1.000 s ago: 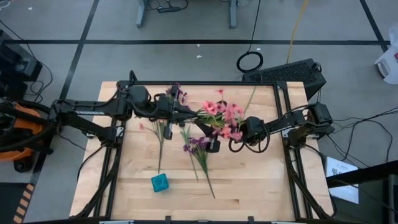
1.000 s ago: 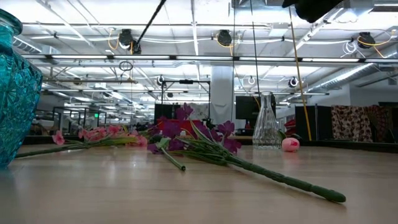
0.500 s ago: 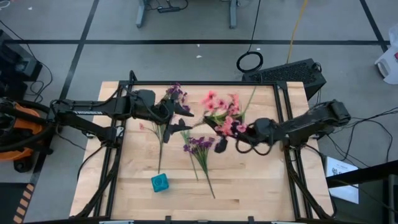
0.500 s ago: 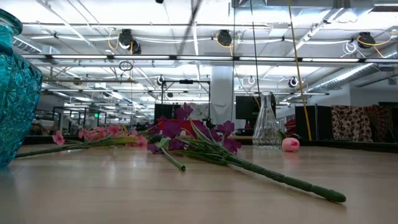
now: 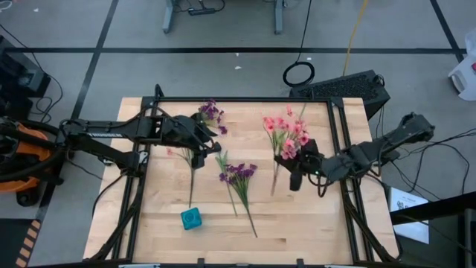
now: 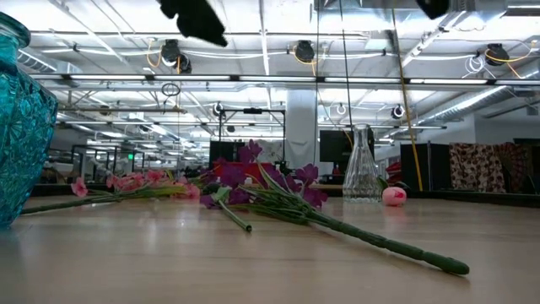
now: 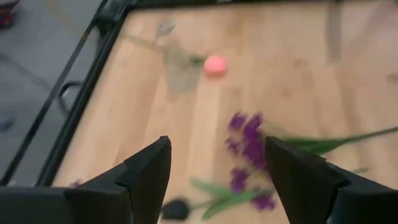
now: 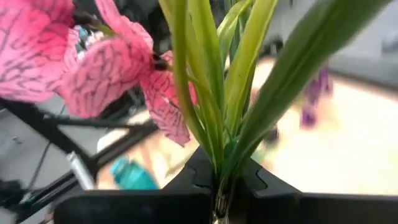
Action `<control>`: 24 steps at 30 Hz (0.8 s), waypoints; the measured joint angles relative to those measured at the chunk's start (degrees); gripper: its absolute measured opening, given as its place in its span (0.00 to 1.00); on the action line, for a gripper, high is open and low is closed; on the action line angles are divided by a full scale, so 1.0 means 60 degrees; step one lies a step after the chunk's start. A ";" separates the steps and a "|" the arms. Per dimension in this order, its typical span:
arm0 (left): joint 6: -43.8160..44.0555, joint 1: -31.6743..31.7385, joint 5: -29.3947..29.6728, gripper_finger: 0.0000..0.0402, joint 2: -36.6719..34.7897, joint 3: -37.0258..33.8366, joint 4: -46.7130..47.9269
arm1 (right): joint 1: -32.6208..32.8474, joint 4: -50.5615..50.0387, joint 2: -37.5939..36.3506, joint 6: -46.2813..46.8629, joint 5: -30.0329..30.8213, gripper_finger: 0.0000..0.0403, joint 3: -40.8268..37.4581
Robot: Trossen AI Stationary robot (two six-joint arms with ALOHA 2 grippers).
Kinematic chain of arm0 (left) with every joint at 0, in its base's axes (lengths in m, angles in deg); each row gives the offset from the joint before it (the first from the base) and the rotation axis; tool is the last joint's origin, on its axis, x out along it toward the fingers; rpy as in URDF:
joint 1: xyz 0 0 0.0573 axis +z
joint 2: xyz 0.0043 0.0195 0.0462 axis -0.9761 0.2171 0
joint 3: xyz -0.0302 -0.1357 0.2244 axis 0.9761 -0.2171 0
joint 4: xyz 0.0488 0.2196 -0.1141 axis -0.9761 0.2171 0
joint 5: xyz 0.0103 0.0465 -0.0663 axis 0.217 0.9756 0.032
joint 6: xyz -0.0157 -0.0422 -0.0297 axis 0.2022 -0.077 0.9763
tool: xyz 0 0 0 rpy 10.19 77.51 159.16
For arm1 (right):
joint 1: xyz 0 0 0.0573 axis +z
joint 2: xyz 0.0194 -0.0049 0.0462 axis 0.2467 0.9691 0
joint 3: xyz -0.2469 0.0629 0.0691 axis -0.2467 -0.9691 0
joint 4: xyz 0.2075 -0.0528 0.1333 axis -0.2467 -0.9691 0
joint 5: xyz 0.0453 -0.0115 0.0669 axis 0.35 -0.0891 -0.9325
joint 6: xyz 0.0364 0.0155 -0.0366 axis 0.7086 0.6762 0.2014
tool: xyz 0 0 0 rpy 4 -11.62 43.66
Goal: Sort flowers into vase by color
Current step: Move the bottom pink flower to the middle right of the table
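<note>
The right gripper (image 5: 296,173) sits over the right half of the light wooden table (image 5: 297,223), jaws clamped tight on the green stems of a pink artificial flower spray (image 5: 286,134). The blossoms fan out toward the far edge of the table from the gripper, and a thin stem end trails toward the near edge beside it. In the right wrist view the two dark fingers (image 8: 199,177) meet around the stems, with pink petals (image 8: 93,68) just above the grip.

The left gripper (image 5: 204,141) hangs over the far left part of the table, jaws spread wide and holding nothing; its dark fingers (image 7: 146,171) stand clearly apart in the left wrist view. A purple blossom spray (image 5: 210,112) lies just beyond it toward the far edge. A second purple blossom spray on a long green stem (image 5: 238,173) lies flat mid-table, between the two grippers and nearer the front. A thin pink spray on a green stem (image 5: 190,160) lies on the table below the left gripper.

A small teal glass vase (image 5: 191,218) stands near the front left. A clear glass vase (image 6: 361,165) with a single pink bud (image 6: 394,196) beside it stands at the far side in the low view.
</note>
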 joint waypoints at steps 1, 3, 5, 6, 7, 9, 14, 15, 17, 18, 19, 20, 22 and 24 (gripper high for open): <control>0.0000 0.0000 0.0134 0.64 0.0000 0.0000 0.0194 | 0.0122 -0.0482 -0.0054 0.0624 -0.0010 0.01 0.0000; 0.0004 0.0000 0.0301 0.64 0.0000 0.0000 0.0417 | 0.0348 -0.1463 -0.0096 0.1857 0.0002 0.01 0.0000; 0.0004 -0.0003 0.0358 0.64 0.0000 0.0000 0.0490 | 0.0492 -0.2612 -0.0068 0.3147 0.0006 0.01 0.0000; 0.0004 -0.0003 0.0361 0.64 0.0000 0.0000 0.0516 | 0.0535 -0.3174 -0.0003 0.3816 0.0010 0.01 0.0000; 0.0004 -0.0003 0.0373 0.64 0.0000 0.0000 0.0571 | 0.0571 -0.3667 0.0087 0.4424 0.0020 0.01 0.0000; 0.0004 -0.0003 0.0389 0.64 0.0004 0.0000 0.0632 | 0.0666 -0.4572 0.0336 0.5395 0.0006 0.01 -0.0002; 0.0007 -0.0003 0.0389 0.64 0.0004 0.0000 0.0789 | 0.0808 -0.6006 0.1242 0.7018 -0.0143 0.01 -0.0004; 0.0009 -0.0003 0.0389 0.64 0.0004 0.0000 0.0897 | 0.0811 -0.6198 0.1475 0.7294 -0.0283 0.01 -0.0004; 0.0011 -0.0003 0.0389 0.64 0.0004 -0.0073 0.0928 | 0.0811 -0.6502 0.1992 0.7716 -0.0702 0.01 -0.0004; 0.0011 -0.0003 0.0393 0.64 0.0004 -0.0157 0.0914 | 0.0811 -0.6599 0.2229 0.7806 -0.0980 0.01 -0.0004; 0.0011 -0.0003 0.0393 0.64 0.0004 -0.0258 0.0928 | 0.0811 -0.6639 0.2475 0.7825 -0.1216 0.01 -0.0004; 0.0011 -0.0003 0.0389 0.64 0.0004 -0.0389 0.0915 | 0.0811 -0.6617 0.2718 0.7802 -0.1416 0.01 -0.0004; 0.0005 0.0010 0.0393 0.64 0.0004 -0.0664 0.0809 | 0.0800 -0.6473 0.3153 0.7643 -0.1605 0.01 -0.0010; 0.0006 0.0021 0.0389 0.64 0.0004 -0.0917 0.0683 | 0.0772 -0.6133 0.3519 0.7456 -0.1562 0.02 -0.0011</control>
